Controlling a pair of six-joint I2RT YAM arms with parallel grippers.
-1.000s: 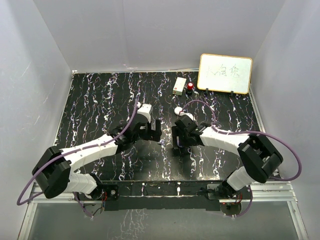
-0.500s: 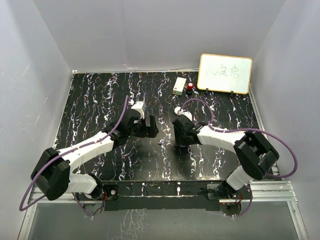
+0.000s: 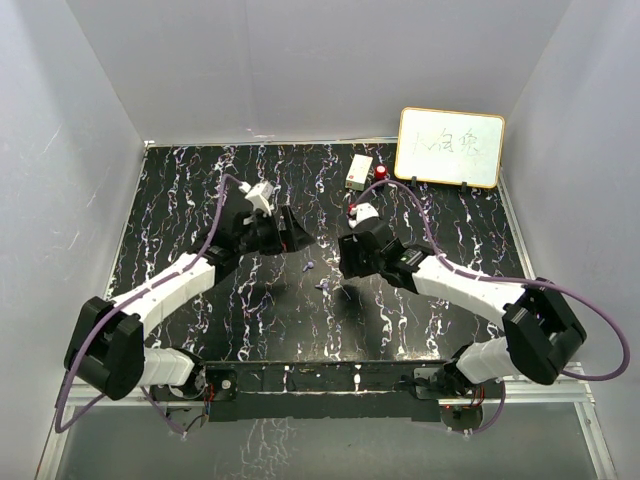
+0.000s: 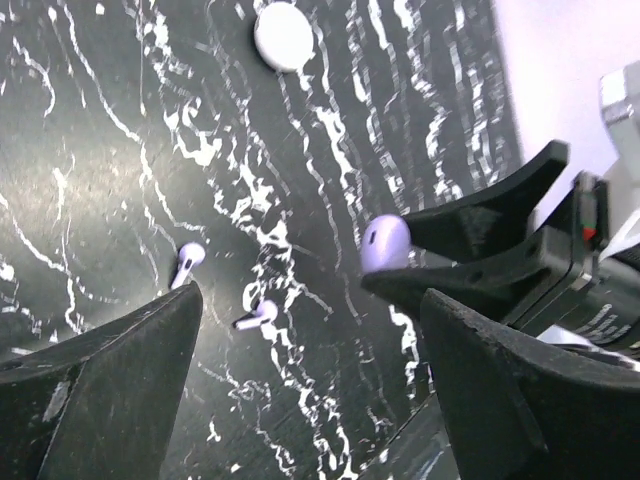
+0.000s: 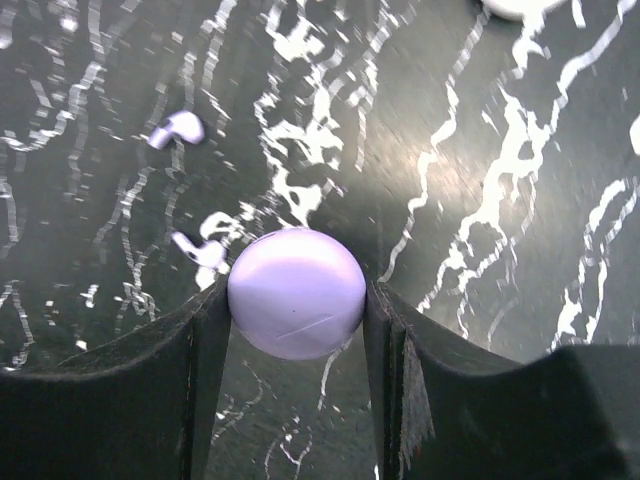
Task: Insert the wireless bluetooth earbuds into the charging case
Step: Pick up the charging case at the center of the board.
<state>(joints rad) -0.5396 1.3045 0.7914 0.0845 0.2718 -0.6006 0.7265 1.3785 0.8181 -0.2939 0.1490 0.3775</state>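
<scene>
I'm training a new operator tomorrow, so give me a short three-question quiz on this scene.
1. True or false: the right gripper grips the round lilac case between its fingers.
2. How many earbuds lie loose on the table? A) one B) two C) four
3. Fill in: the left gripper has its fingers ____, with nothing between them.
Key: 1 true; 2 B; 3 open.
</scene>
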